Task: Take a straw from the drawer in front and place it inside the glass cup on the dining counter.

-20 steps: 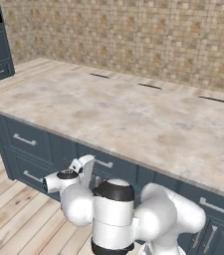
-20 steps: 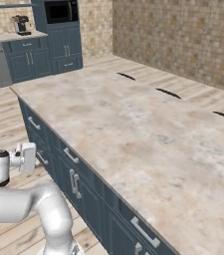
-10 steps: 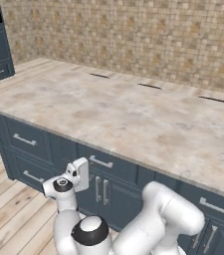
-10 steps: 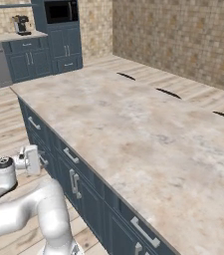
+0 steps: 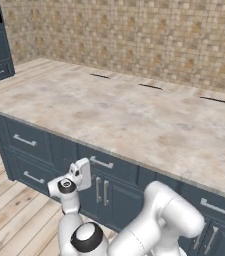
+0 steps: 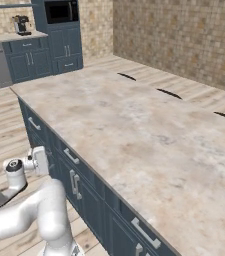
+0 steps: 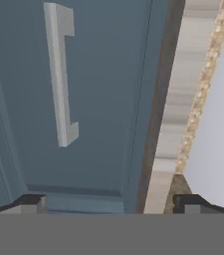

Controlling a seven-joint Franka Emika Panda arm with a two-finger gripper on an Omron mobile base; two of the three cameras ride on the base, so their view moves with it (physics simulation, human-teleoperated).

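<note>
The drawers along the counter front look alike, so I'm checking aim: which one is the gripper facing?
The drawer directly ahead of the gripper, just under the counter edge; the other drawers sit further along to either side.

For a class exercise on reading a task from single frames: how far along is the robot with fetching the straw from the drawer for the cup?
Done: nothing yet; the drawer is shut and no straw is out.
In hand: the gripper, jaws wide open and empty, faces the drawer front close to its silver handle, not touching it.
Left: grasp the handle, pull the drawer open, take a straw, and carry it to a cup on the dining counter.
</note>
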